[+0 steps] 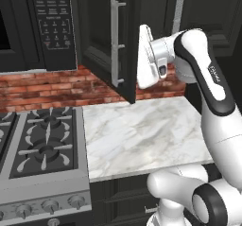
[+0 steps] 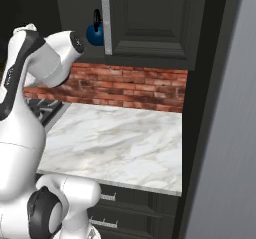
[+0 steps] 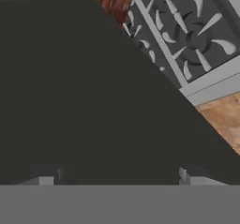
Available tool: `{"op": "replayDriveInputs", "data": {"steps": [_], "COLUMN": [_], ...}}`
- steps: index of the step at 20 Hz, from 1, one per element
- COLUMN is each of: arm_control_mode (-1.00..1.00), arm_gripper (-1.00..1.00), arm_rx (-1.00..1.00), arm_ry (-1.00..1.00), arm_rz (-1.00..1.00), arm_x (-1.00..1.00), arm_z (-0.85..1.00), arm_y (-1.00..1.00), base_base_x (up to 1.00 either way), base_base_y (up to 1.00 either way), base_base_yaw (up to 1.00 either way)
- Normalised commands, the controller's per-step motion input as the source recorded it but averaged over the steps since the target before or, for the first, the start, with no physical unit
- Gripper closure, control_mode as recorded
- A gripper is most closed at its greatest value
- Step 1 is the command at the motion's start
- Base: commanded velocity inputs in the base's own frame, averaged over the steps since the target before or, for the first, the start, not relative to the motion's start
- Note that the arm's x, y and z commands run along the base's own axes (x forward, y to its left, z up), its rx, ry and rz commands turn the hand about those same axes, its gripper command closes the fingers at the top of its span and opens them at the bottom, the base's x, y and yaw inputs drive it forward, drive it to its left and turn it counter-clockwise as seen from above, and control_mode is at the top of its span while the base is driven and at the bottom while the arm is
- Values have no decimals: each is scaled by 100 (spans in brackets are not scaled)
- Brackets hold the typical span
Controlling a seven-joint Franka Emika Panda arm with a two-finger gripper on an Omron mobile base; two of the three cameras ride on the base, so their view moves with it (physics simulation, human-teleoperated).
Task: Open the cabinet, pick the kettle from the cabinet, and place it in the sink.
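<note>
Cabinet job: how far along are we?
Done: the cabinet's left door stands swung open. The kettle sits inside, untouched. In hand: the gripper, jaws wide and empty, faces the door's dark panel at close range. Left: reach in, grasp the kettle, carry it to the sink.

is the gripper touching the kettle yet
Apart. The right base view shows the kettle alone inside the open cabinet, nothing on it; the hand view shows the gripper facing a dark door panel.
</note>
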Motion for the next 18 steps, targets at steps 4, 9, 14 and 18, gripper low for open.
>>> {"op": "replayDriveInputs", "data": {"steps": [4, 9, 14, 18], "arm_control_mode": [-100, -100, -100, -100], "arm_gripper": [-100, -100, -100, -100], "arm_rx": [0, 0, -7, -12], "arm_ry": [8, 0, -3, 0], "arm_rz": [16, 4, -8, -19], "arm_x": [-19, -9, 0, 0], "arm_z": [-4, -17, -15, 1], "arm_y": [70, 75, 30, -50], "base_base_x": [0, 0, 0, 0], "base_base_y": [0, 0, 0, 0], "base_base_yaw": [0, 0, 0, 0]}}
